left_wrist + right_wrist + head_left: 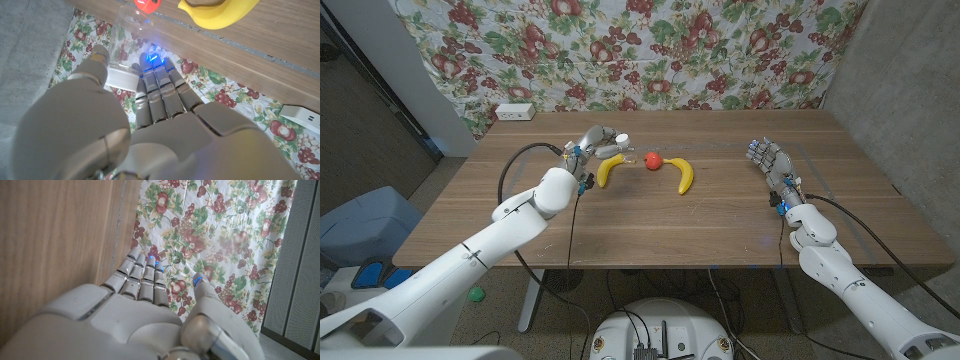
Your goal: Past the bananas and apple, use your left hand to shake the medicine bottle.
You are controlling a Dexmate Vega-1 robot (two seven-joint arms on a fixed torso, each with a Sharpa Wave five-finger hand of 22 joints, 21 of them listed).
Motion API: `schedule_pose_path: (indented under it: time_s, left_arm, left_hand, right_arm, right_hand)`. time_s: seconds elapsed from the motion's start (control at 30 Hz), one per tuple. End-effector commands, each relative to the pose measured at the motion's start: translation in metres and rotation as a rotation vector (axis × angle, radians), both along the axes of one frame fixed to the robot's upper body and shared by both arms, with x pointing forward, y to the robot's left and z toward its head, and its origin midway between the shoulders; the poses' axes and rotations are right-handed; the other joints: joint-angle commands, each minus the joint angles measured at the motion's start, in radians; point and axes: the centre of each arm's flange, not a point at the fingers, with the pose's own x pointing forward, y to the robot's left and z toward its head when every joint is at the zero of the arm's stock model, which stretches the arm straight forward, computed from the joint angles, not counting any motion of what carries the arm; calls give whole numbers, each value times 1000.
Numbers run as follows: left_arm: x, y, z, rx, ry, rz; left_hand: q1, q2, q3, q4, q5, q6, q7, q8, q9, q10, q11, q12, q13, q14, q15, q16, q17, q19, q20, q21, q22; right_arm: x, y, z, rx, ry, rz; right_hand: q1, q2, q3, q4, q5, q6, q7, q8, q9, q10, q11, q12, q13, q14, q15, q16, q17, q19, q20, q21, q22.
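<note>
L hand (592,143) is up off the wooden table (470,215), fingers wrapped round the medicine bottle (611,137). In the head view the bottle is upright in the fist, white cap end up. In the left wrist view the bottle (126,37) looks see-through w/ a white cap, pinched btwn thumb and fingers (159,92); contents too blurred to tell. Bottle sits just above/behind the near banana (609,168), left of the apple. Second banana (683,175) lies right of the apple, apart from it. R hand (769,166) near the table's right edge, holding nothing, fingers straight and slightly apart; prob. hovering, contact w/ the table unclear. Floral cloth (650,50) hangs behind; white power strip (514,112) at the back left.
</note>
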Motion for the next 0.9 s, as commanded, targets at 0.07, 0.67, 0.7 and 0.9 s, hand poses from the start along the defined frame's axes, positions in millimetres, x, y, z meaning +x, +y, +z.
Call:
schedule_pose_path:
  time_s: [0.07,0.67,0.7,0.9]
  left_arm:
    - [5,-9,-5,76,3,37]
    - [12,-20,-12,181,12,86]
    - [12,-21,-13,187,12,88]
    - [15,-24,-16,211,14,99]
  left_hand:
    - [195,196,5,-3,6,111,-49,4,1,225,-191,2,87,4,-156,1,4,-3,-8,6,3]
    - [198,195,3,-4,6,115,-49,-2,-2,223,-193,-4,83,6,-157,2,5,-2,-9,8,3]
    - [198,195,3,-3,6,115,-50,-2,-2,223,-193,-4,82,7,-156,3,5,-2,-9,8,3]
    - [199,195,2,-4,7,116,-48,-4,-4,223,-192,-6,81,7,-157,3,5,-2,-9,9,3]
  right_arm:
    - [1,-2,0,-1,1,1]
    - [4,-4,-2,6,7,3]
    - [4,-4,-2,13,8,3]
    - [5,-5,-1,8,7,1]
  right_hand:
    - [3,9,0,-4,5,8,1,5,5,4,0,2,1,8,1,-4,0,8,6,-6,4]
    - [2,9,-1,-3,5,8,1,5,5,4,0,2,1,7,0,-5,1,10,5,-12,4]
    - [2,9,-1,-3,5,8,1,5,5,3,0,2,1,7,0,-5,1,10,5,-13,4]
    - [1,9,-1,-3,4,7,-1,4,5,4,-2,2,1,7,-2,-6,1,10,2,-16,5]
